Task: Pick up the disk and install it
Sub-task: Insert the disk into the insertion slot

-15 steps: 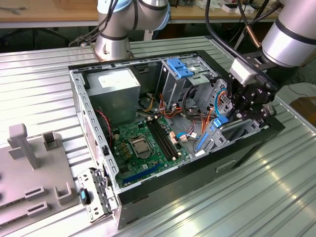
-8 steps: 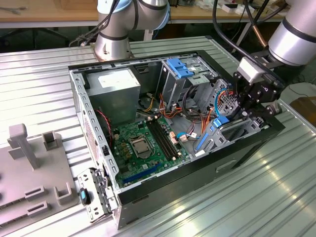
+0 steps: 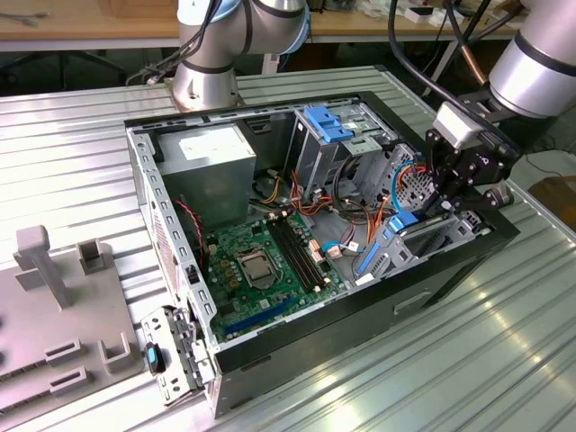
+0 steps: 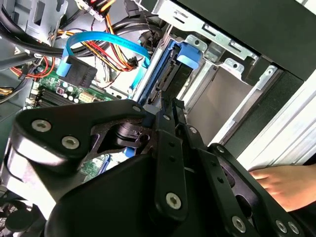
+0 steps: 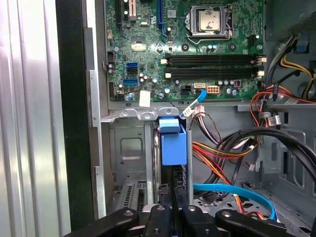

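Observation:
The disk (image 5: 174, 143), a dark slab edged by a bright blue carrier frame, stands on edge in the metal bay at the case's front corner. The second wrist view shows the disk (image 4: 174, 69) running between the bay's silver walls. My gripper (image 5: 173, 211) is shut on the disk's near end, one black finger on each flat side. In the exterior view my gripper (image 3: 443, 200) hangs over the open case's right end, with the disk (image 3: 400, 220) just below it inside the bay.
The open computer case (image 3: 468, 256) lies on a ribbed metal table. Inside are a green motherboard (image 3: 265, 261), a grey power supply (image 3: 211, 162), a drive cage with a blue latch (image 3: 326, 121) and loose cables (image 5: 232, 192). A person's hand (image 4: 286, 181) rests beside the case.

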Available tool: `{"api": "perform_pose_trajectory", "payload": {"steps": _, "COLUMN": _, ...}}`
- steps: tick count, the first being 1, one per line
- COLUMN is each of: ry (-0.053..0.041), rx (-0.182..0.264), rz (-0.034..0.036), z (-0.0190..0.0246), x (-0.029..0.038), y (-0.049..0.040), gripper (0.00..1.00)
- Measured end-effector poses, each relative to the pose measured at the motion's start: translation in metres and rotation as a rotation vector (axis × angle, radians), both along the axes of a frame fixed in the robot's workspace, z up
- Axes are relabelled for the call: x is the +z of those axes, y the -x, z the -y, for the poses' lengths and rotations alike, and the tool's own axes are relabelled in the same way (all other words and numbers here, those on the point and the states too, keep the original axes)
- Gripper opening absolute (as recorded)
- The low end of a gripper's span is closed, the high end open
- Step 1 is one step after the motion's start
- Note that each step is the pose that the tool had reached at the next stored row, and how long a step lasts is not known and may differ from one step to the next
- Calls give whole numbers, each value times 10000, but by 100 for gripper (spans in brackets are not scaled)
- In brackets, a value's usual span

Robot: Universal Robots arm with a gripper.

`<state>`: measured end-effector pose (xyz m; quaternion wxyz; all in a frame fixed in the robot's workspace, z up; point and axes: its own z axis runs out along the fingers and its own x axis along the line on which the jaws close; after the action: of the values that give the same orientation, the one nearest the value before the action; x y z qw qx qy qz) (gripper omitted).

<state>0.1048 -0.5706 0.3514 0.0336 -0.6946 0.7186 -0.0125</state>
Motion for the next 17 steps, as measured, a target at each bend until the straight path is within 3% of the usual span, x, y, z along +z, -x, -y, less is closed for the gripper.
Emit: {"api": "perform_pose_trajectory", "payload": {"steps": 17, "ry": 4, "rx": 49, "rz": -1, "z": -1, "x": -157, "y": 1, "gripper": 17}}
